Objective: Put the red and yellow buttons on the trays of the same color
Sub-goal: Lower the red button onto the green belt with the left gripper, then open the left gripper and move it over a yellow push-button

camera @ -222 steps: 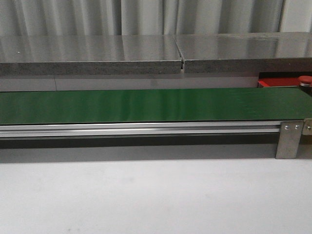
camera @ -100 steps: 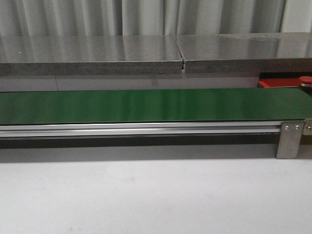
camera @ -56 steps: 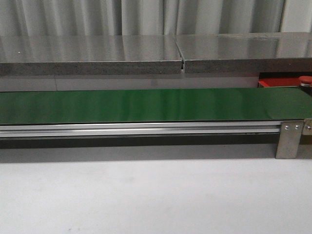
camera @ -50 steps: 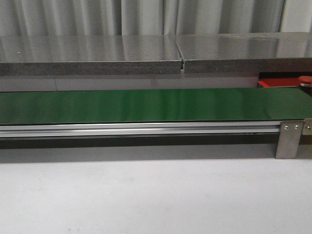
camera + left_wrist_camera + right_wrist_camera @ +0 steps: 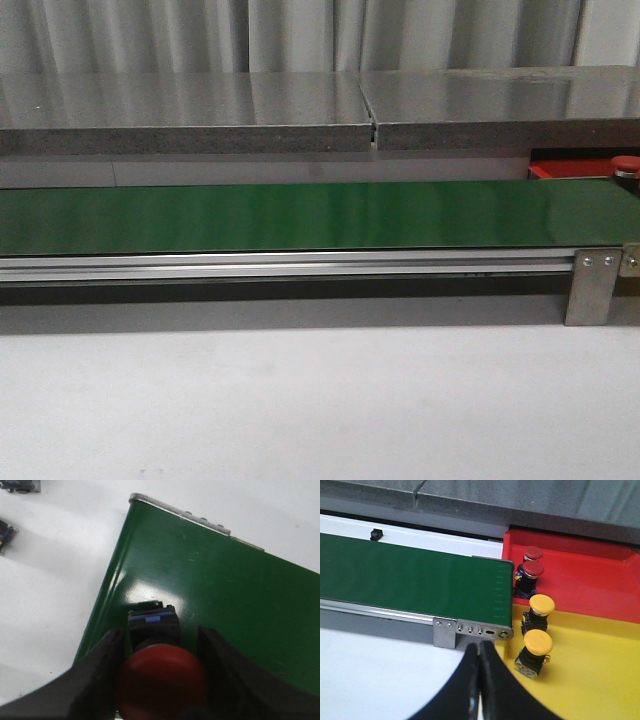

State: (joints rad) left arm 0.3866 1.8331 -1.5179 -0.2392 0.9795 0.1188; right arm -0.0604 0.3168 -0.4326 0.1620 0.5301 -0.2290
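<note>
- 1 red button (image 5: 162, 677) sits between the fingers (image 5: 97, 672) of the left pincer (image 5: 161, 680), domed cap toward the camera, dark base (image 5: 152, 622) pointing away toward the green belt (image 5: 225, 595), so its long axis runs along the fingers.
- The left pincer is clamped on that button, near the belt's end; whether the base touches the belt is unclear.
- The right pincer (image 5: 479, 680) has its fingers pressed together, holding nothing, above the white desk (image 5: 375, 675) by the belt's end bracket (image 5: 445, 632).
- Only the right wrist view shows most of the trays: 2 red buttons (image 5: 532, 572) upright in the red tray (image 5: 590, 580), 2 yellow buttons (image 5: 540, 605) upright in the yellow tray (image 5: 600, 670), all beside the belt's end.
- The front view shows neither pincer, only the belt (image 5: 300, 215), a sliver of red tray (image 5: 565, 168) and 1 red cap (image 5: 626, 164) at the right edge.
</note>
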